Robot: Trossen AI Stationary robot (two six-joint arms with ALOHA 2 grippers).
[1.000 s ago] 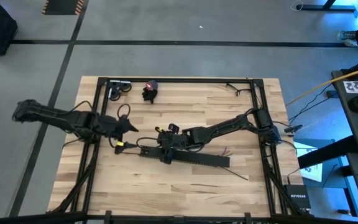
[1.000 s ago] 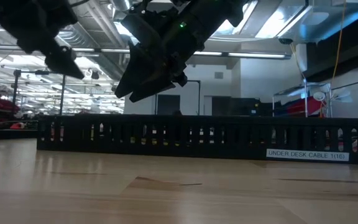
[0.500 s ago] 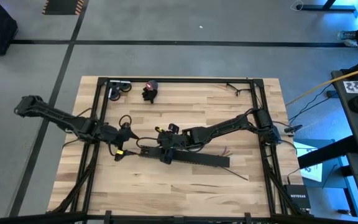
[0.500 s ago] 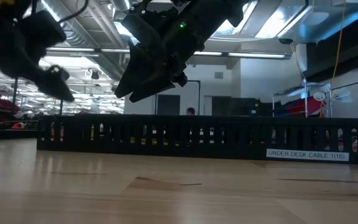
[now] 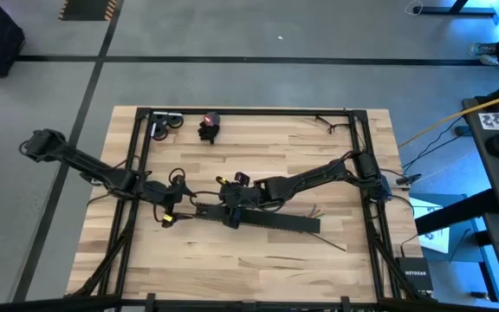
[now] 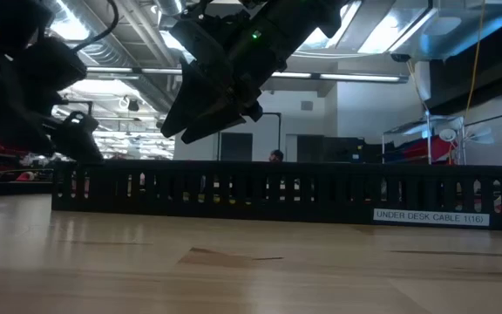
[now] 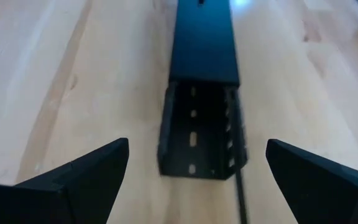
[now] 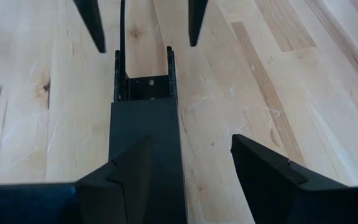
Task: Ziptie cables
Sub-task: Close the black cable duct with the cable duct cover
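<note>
A long black slotted bar lies flat on the wooden table, labelled on its near side. Thin coloured cables stick out by its right end. My left gripper is open and low at the bar's left end. Its fingers stand apart on either side of the open channel mouth without touching it. A thin dark strand runs out of that mouth. My right gripper hangs open above the bar's left part, clear of it, with nothing between its fingers.
A black frame rails in the table on the left, far and right sides. A small wheeled part and a black-and-red item lie at the far left. Thin dark strips lie at the far right and near right.
My left gripper has sunk and gone toward the table's near edge, coming down to the bar's left end, and has rolled a little. It stays open. The bar has not moved.
</note>
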